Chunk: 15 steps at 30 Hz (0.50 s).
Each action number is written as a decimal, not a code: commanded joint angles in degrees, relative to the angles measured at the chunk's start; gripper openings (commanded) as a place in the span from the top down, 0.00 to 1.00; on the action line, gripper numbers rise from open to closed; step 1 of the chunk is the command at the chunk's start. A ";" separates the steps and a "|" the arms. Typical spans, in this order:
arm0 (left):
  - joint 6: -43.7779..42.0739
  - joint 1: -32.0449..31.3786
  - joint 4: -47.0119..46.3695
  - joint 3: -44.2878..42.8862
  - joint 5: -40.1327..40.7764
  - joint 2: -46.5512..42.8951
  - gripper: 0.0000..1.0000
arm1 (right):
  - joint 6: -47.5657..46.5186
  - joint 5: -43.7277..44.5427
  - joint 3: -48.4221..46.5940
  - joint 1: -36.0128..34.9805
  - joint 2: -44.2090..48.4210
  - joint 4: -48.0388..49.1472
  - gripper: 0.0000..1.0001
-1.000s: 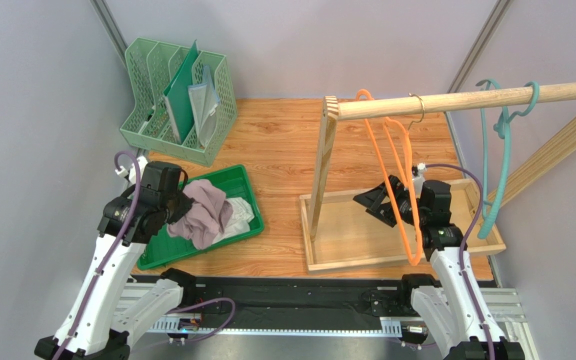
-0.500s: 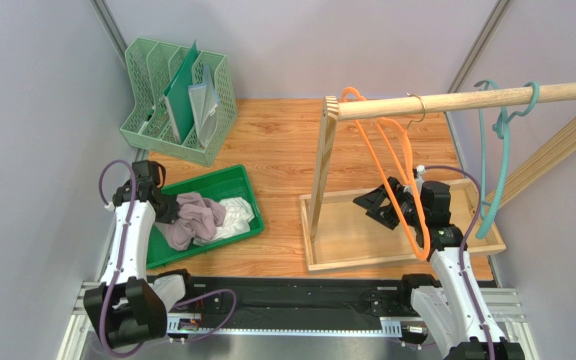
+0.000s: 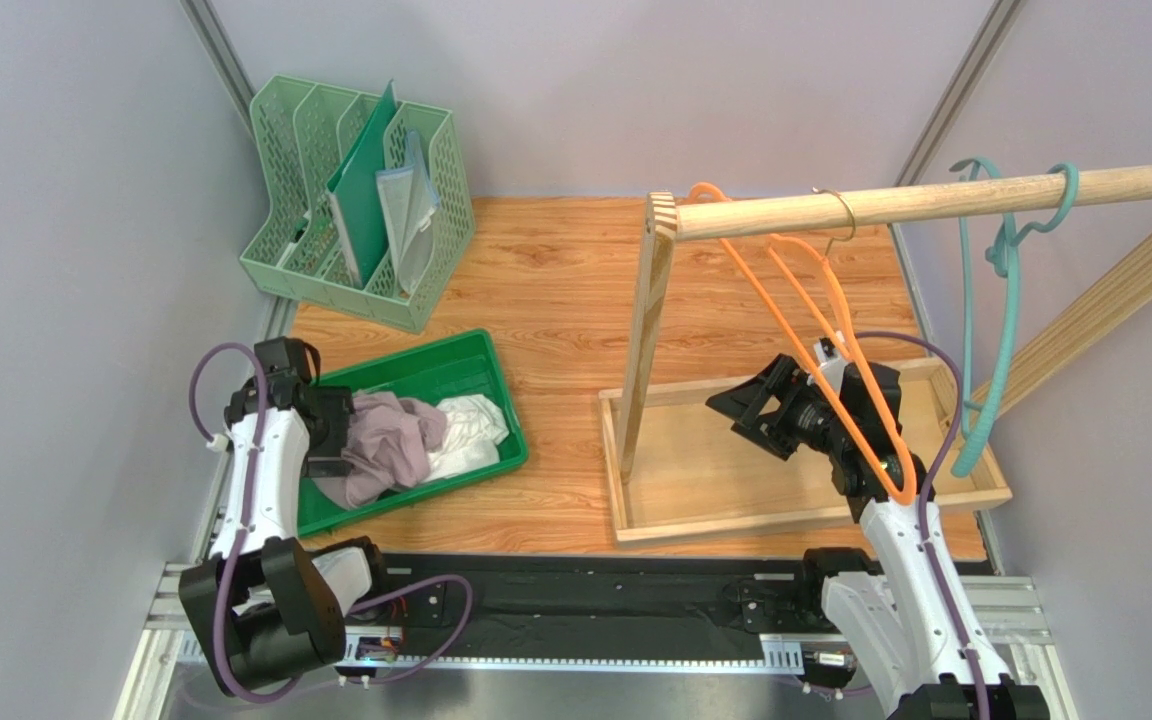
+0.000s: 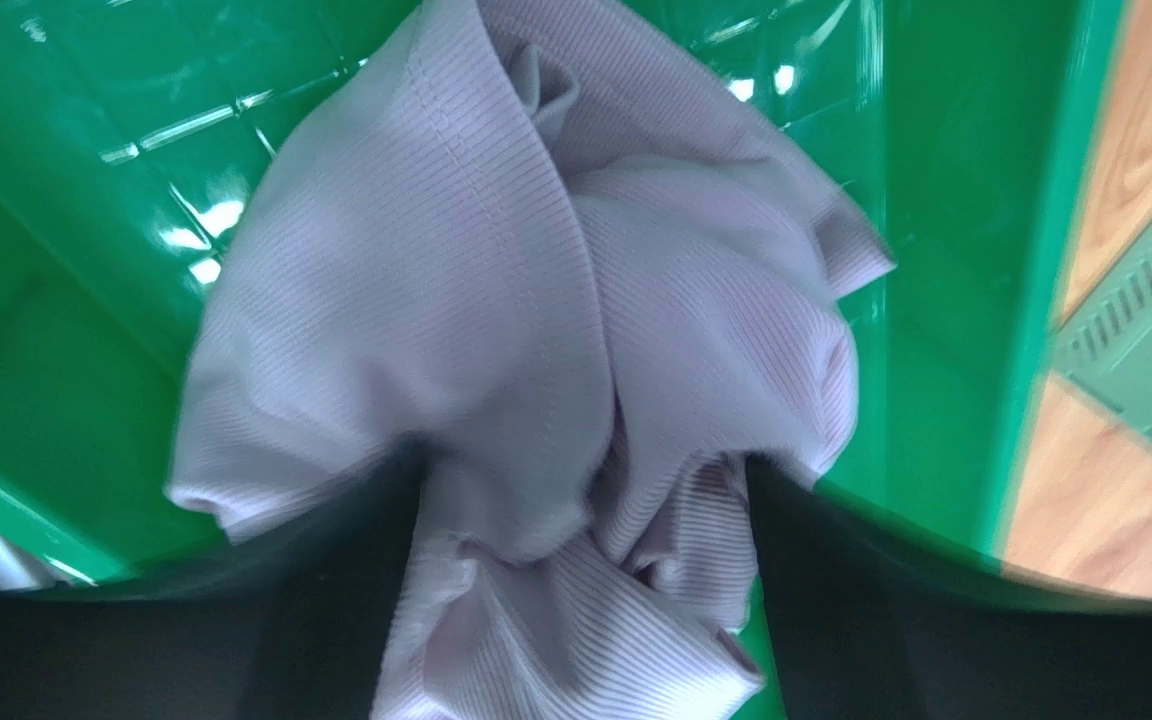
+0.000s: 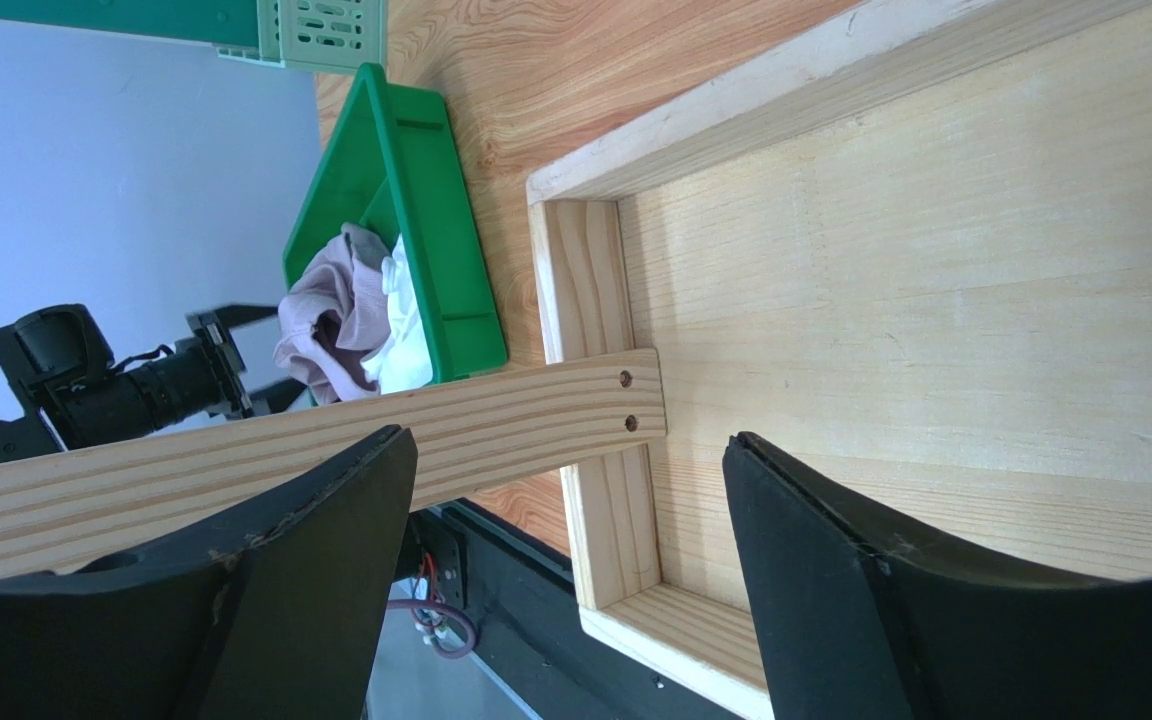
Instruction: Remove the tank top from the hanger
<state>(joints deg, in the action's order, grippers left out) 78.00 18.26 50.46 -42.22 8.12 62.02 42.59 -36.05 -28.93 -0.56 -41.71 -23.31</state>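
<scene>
The mauve tank top (image 3: 387,443) lies bunched in the green tray (image 3: 470,368), off the hanger. My left gripper (image 3: 339,446) is low over the tray's left end. In the left wrist view its jaws stand wide apart, open (image 4: 582,473), with the tank top (image 4: 537,330) loose between them. The bare orange hanger (image 3: 800,300) hangs from the wooden rod (image 3: 958,192), swung out to the right, its lower end resting against my right arm. My right gripper (image 3: 740,408) is open over the wooden base tray (image 3: 687,480), with nothing between its fingers (image 5: 567,447).
A white cloth (image 3: 470,428) lies in the green tray beside the tank top. A pale green file rack (image 3: 357,195) stands at the back left. A teal hanger (image 3: 988,345) hangs at the rod's right. The rack's upright post (image 3: 642,330) rises left of my right gripper.
My left arm lowered the tank top into the green tray and its jaws opened. The orange hanger swung to the right.
</scene>
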 commanded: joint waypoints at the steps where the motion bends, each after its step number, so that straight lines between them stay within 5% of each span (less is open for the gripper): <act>1: -0.21 0.55 3.75 -5.14 1.81 -3.65 0.01 | -0.49 -0.07 -0.52 0.03 0.93 0.81 0.20; 8: -6.17 0.63 10.54 -13.67 4.19 -10.85 0.01 | -0.58 -0.16 -0.78 0.03 0.06 1.42 0.20; 15: -25.39 -3.48 -3.86 -18.95 -10.12 -11.40 0.01 | -0.58 -0.51 -0.78 0.12 -1.00 2.30 0.20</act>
<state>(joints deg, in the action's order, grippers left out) 66.37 17.85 54.94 -57.60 6.20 49.41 42.57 -36.07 -28.93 -0.56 -42.44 -23.18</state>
